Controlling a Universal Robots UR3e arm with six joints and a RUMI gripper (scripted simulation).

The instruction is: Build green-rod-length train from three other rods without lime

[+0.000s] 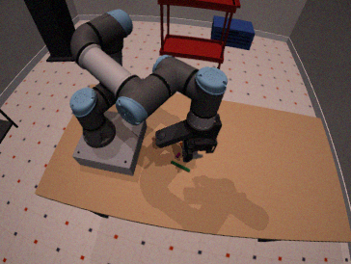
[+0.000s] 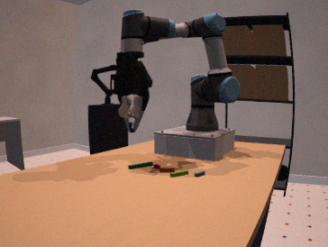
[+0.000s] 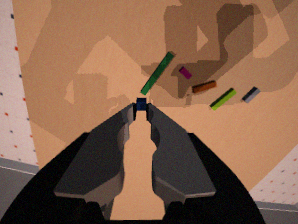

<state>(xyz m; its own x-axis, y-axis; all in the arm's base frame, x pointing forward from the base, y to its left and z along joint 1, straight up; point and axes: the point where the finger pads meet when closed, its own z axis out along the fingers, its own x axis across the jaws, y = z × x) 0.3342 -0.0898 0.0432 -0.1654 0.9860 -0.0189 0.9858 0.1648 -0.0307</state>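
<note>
My gripper [image 3: 141, 104] is shut on a small blue rod [image 3: 141, 103] and holds it high above the table; it also shows in the exterior view [image 2: 132, 122] and the top view [image 1: 185, 155]. Below lie the green rod [image 3: 158, 73], a magenta rod [image 3: 185, 72], an orange rod [image 3: 204, 87], a lime rod [image 3: 223, 99] and a grey rod [image 3: 250, 94] in a loose row. In the exterior view they lie near the arm's base: the green rod [image 2: 141, 165], the magenta rod [image 2: 157, 167], the orange rod [image 2: 167, 169], the lime rod [image 2: 179, 173], the grey rod [image 2: 199, 173]. The green rod also shows in the top view [image 1: 180, 166].
The arm's grey base block [image 2: 194, 142] stands just behind the rods. A red shelf [image 1: 195, 29] and a blue crate [image 1: 233, 31] stand on the floor beyond the table. A dark shelf unit [image 2: 259, 68] stands at the right.
</note>
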